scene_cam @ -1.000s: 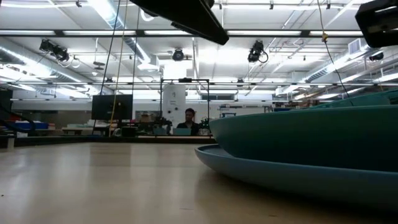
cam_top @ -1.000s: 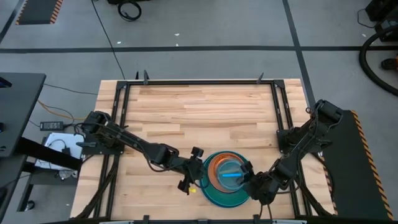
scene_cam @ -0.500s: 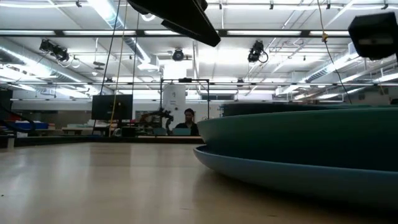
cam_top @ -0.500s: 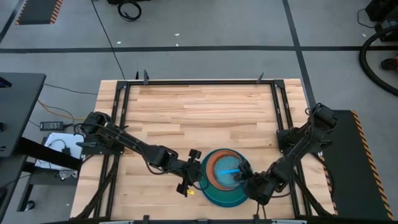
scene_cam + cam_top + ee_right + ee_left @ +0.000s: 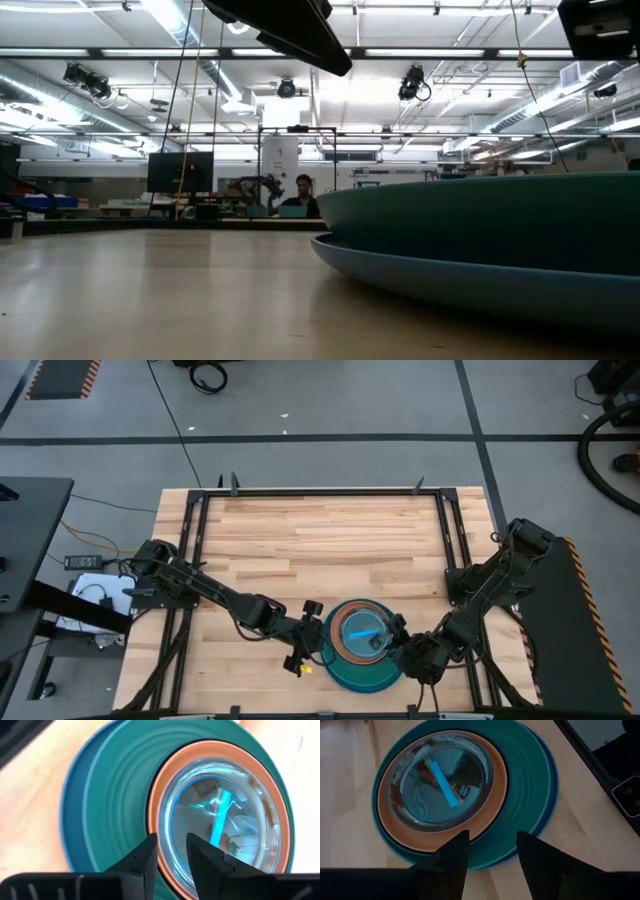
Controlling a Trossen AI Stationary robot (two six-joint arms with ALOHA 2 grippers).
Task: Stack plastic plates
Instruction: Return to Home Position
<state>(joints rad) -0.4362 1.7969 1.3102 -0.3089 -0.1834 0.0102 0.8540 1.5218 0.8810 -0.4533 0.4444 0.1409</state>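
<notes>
The plastic plates (image 5: 360, 647) stand in one stack near the table's near edge. A large blue plate (image 5: 555, 780) lies on the table. On it rest a teal plate (image 5: 525, 785), then a tan-brown one (image 5: 492, 800), then small translucent plates with a cyan tint (image 5: 440, 780). My left gripper (image 5: 492, 837) is open at the stack's left side, with its fingertips over the teal rim. My right gripper (image 5: 170, 845) is open over the stack's right rim, above the tan-brown edge (image 5: 159, 820). Neither one touches a plate. The low view shows the teal plate (image 5: 480, 220) level on the blue one (image 5: 450, 285).
A black metal frame (image 5: 320, 492) runs round the wooden table (image 5: 320, 550). The stack sits close to the near rail, and a small yellow piece (image 5: 305, 669) is attached to my left gripper. In the low view a person (image 5: 303, 195) sits far behind the table.
The upper plates, tilted with one side raised, have dropped level onto the blue plate. The small translucent plates have slid left toward the stack's middle. My right gripper dipped toward the stack, then rose a little, staying at the stack's right rim.
</notes>
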